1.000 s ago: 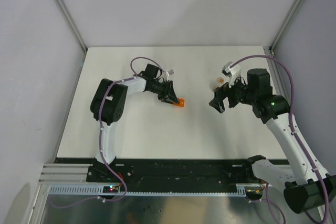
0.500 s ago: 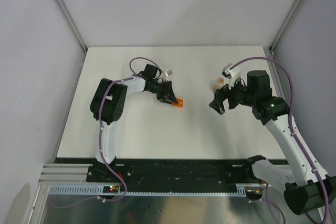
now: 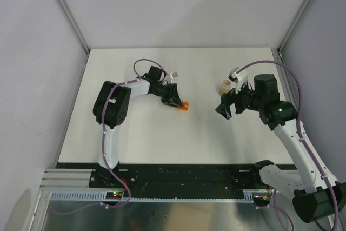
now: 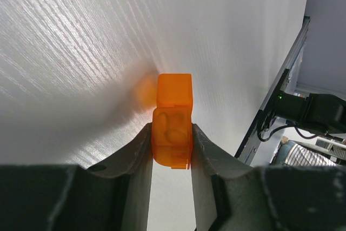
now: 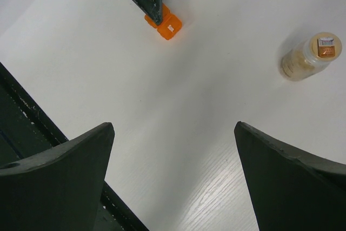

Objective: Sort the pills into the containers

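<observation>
The orange box (image 4: 174,94) is gripped by the clenched left pincer (image 4: 172,143), its long axis running out past the fingertips, while the pill vial (image 5: 309,57) is seen ahead and to the right of the released right pincer (image 5: 173,128), the nearer one.

The top view is bright, with soft, even light on the white counter (image 3: 157,139). In the left wrist view, streaky glare rakes the counter's grain, an orange glow sits beside the orange box (image 4: 174,117), and the near jaws are dark and blurred. In the right wrist view, a faint soft shadow lies beside the vial (image 5: 309,57).
</observation>
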